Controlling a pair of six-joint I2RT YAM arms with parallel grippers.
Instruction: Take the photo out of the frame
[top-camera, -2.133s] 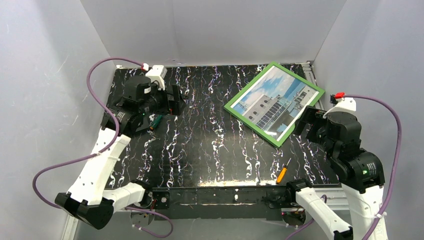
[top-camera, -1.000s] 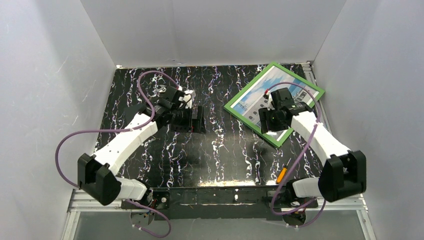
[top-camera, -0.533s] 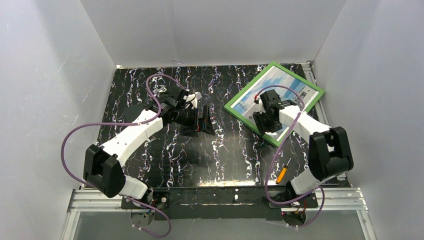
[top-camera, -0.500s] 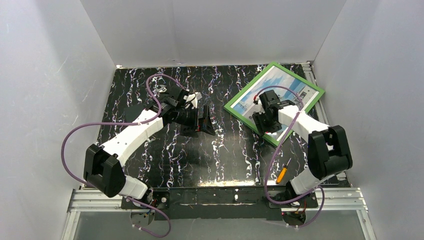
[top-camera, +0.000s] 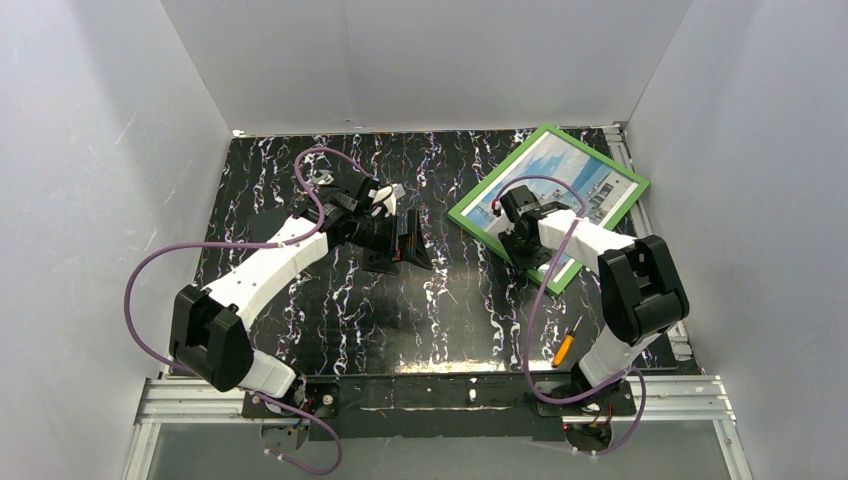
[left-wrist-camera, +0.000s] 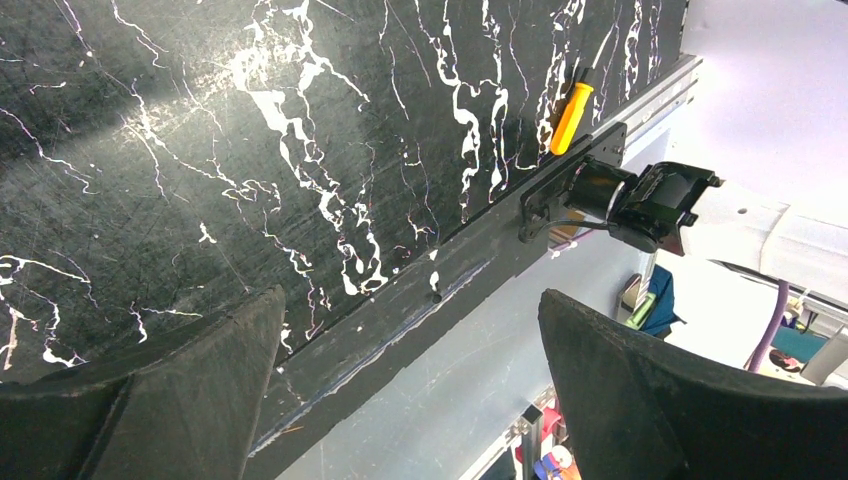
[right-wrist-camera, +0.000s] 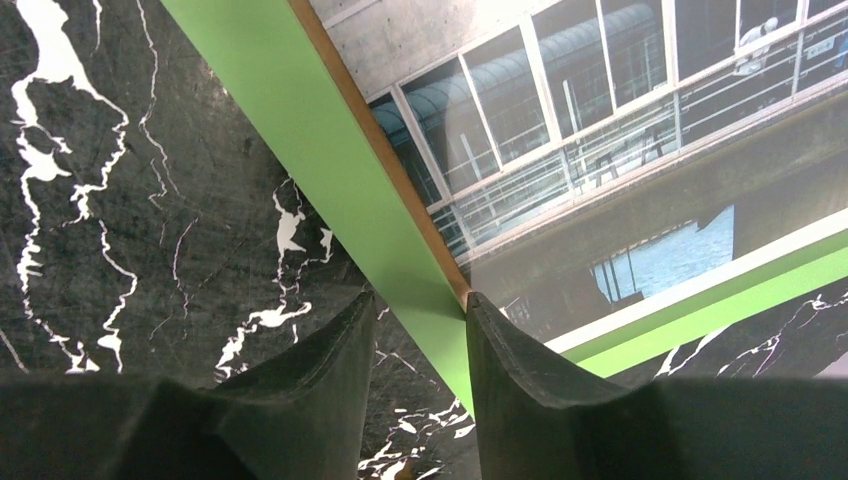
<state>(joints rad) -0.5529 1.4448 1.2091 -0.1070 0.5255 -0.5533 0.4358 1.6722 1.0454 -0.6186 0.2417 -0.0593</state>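
Note:
The frame (top-camera: 601, 164) lies flat at the back right of the table, bright green, with the photo (top-camera: 560, 178) of a white building under blue sky inside it. My right gripper (top-camera: 506, 242) points down at the frame's near-left rail. In the right wrist view its jaws (right-wrist-camera: 418, 300) straddle that green rail (right-wrist-camera: 300, 130). One finger rests against the inner edge beside the photo (right-wrist-camera: 560, 130). The other stands a sliver off the outer edge, on the table side. My left gripper (top-camera: 408, 250) hovers wide open over the middle of the table, with nothing between its fingers (left-wrist-camera: 410, 330).
An orange-handled screwdriver (top-camera: 565, 347) lies near the table's front edge on the right, also seen in the left wrist view (left-wrist-camera: 572, 105). White walls enclose the black marbled table (top-camera: 330, 300) on three sides. Purple cables loop above both arms.
The right arm has reached in over the frame and slid to its near-left rail, and its jaws have narrowed around it. The left arm has swung to the table's middle, jaws still wide.

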